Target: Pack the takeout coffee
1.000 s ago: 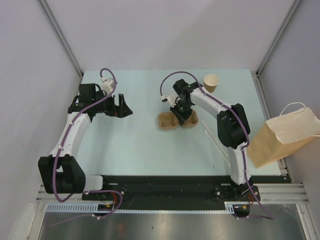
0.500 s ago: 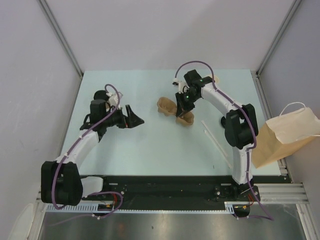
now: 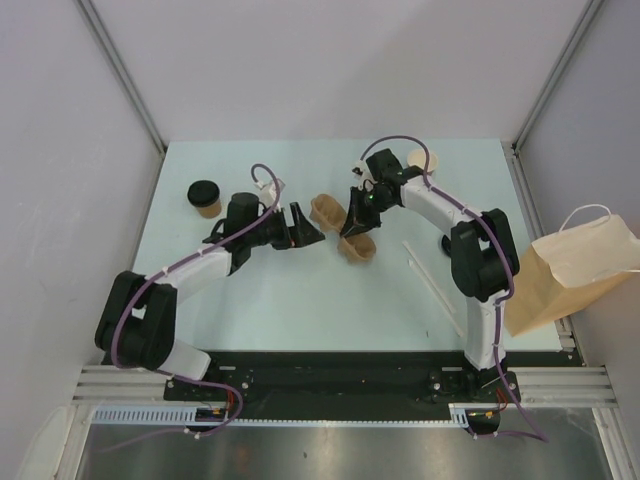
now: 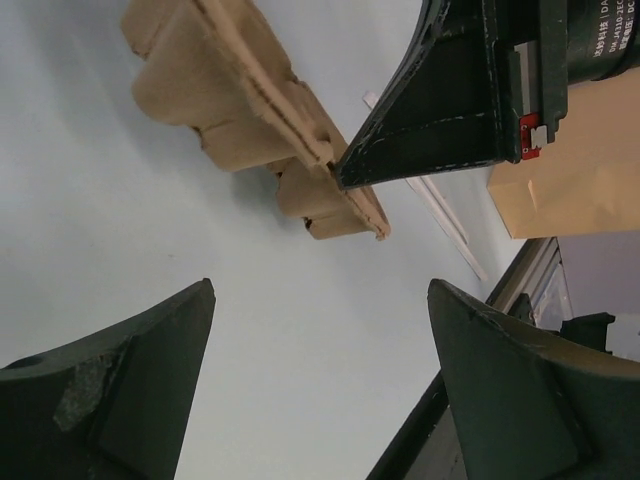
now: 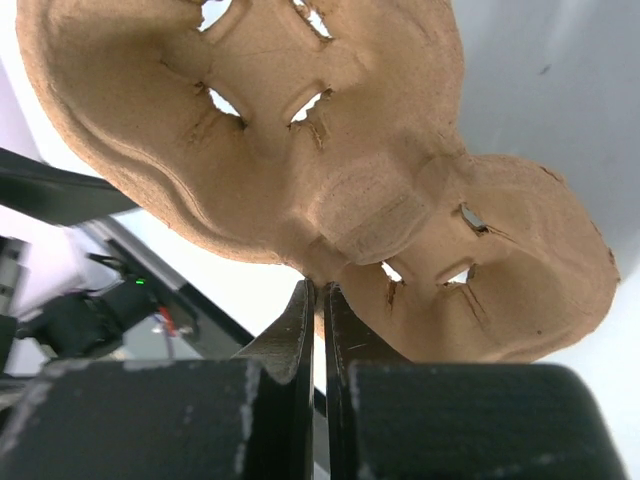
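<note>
Swinging in, left gripper [image 4: 320,300] is now spread wide beside the cup carrier [image 5: 330,150] pinched at its rim by right gripper [image 5: 313,300], handoff looks close

paper cup [image 3: 206,206], carrier [image 5: 380,210] — rough matt pulp

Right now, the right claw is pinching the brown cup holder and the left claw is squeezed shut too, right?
Not quite: the right gripper does pinch the cup carrier, but the left gripper is wide open, holding nothing. The left wrist view shows its jaws far apart.
</note>
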